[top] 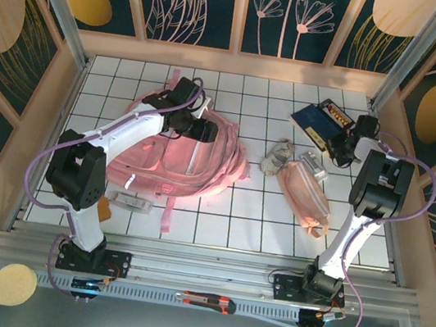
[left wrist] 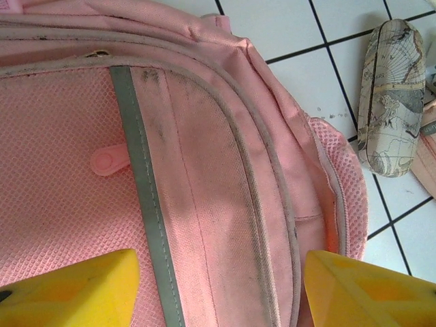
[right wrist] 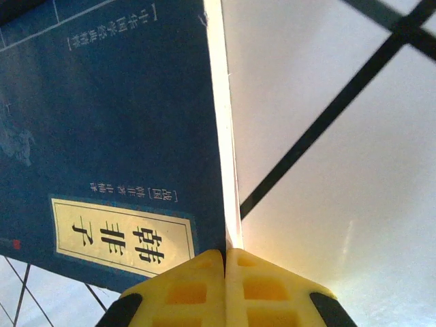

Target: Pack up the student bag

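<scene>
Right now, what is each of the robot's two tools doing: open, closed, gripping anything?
Left tool: open over the student bag, holding nothing.
Right tool: shut on the edge of the blue book.

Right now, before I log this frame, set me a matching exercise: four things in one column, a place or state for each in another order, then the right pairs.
Things:
1. student bag
2. blue book
3. map-print case
4. left gripper

Places or states:
A. fingers apart, over pink fabric
B. lying just off the bag's right side
C. edge caught between the shut fingers of the right gripper
D. pink, by far the biggest item

Pairs: 1-D, 2-C, 3-B, 4-A
</scene>
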### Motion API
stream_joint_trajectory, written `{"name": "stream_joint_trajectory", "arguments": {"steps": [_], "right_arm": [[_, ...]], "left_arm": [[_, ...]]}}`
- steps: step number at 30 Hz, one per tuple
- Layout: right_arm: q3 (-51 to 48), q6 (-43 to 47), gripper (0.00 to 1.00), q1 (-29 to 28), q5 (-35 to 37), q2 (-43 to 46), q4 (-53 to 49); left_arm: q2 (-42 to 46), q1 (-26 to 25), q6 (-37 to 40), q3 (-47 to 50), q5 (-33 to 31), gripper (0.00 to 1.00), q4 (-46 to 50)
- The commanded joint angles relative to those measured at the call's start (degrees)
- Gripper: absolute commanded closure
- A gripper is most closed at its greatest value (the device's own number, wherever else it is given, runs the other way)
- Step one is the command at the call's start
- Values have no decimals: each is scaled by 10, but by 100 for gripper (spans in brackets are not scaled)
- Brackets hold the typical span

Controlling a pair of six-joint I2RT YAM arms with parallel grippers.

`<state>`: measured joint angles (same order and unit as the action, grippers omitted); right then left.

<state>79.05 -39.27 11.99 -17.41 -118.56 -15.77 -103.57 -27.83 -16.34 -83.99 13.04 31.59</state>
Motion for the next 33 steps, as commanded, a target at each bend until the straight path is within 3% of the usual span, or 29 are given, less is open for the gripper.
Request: {"name": "stream_joint_trajectory", "arguments": {"steps": [1, 11, 20, 33], "right_arm": [[4, 4, 100, -11, -4, -7, -7], [-72, -66, 100, -47, -131, 105, 105], [-75, -121, 100, -101, -170, 160, 187], [-81, -136, 100, -177, -253, 245, 273]], "left_arm": [[-3, 3, 6, 16, 0, 35, -14], [20, 6, -49, 52, 42, 36, -88], [34, 14, -93, 73, 71, 36, -132], [108, 109, -146, 131, 138, 36, -196]]}}
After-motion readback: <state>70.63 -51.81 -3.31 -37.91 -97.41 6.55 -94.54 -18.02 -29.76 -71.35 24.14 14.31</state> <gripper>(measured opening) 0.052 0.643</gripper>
